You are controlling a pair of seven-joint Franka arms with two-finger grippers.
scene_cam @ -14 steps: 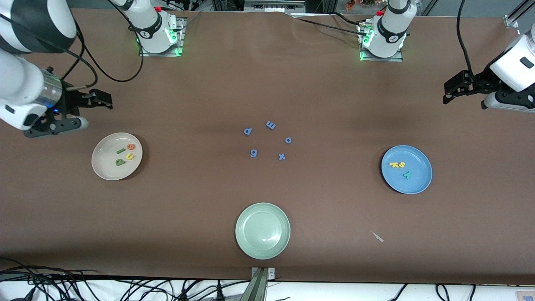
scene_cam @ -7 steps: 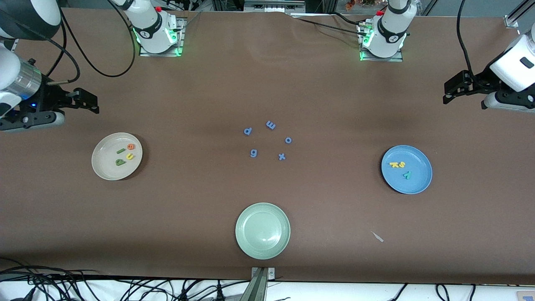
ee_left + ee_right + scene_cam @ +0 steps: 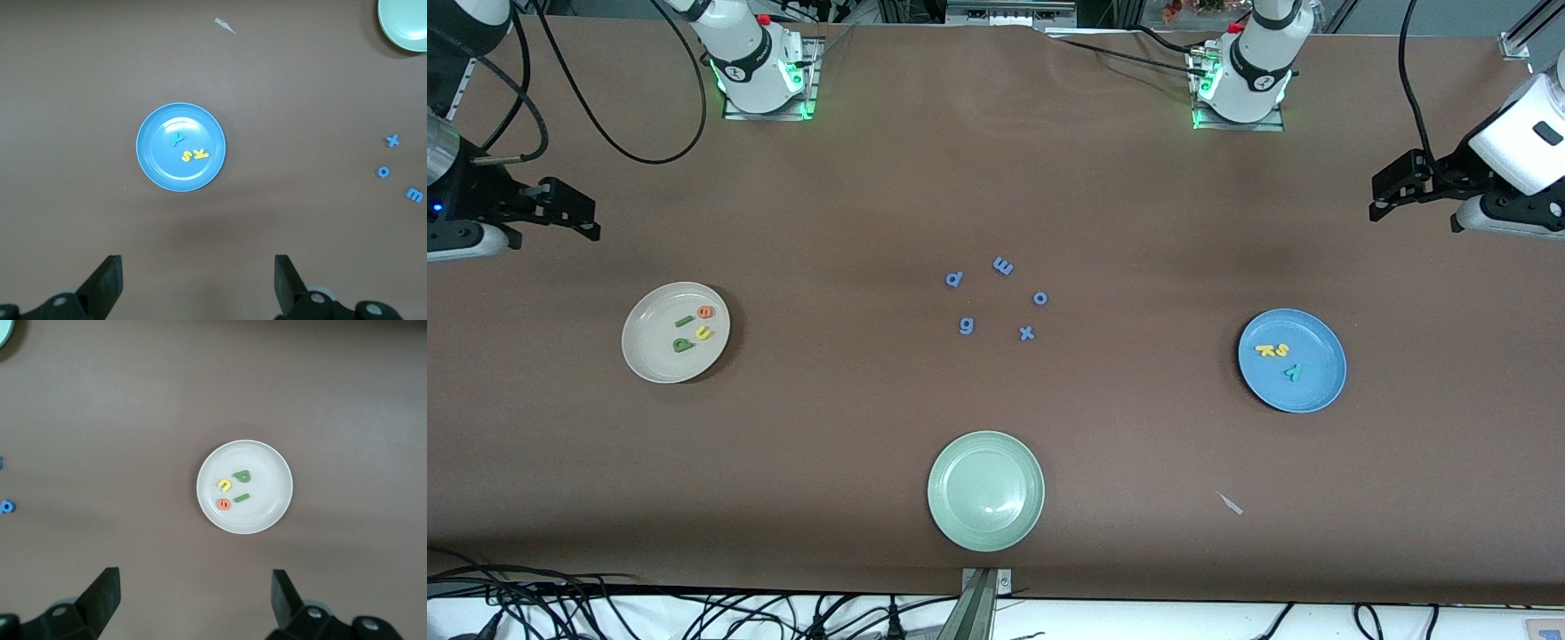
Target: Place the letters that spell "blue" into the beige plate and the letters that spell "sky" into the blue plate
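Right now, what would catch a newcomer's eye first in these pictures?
Three plates stand out on the brown table: a beige plate holding four small letters toward the right arm's end, a blue plate holding three toward the left arm's end, and an empty green plate nearest the front camera. Five blue letters lie loose mid-table. The right gripper and left gripper hang open at their own ends of the table.

Beige plate [image 3: 640, 356]: green b [image 3: 683, 344], yellow u [image 3: 703, 333], orange e [image 3: 707, 312]; brown table [image 3: 1138, 222].
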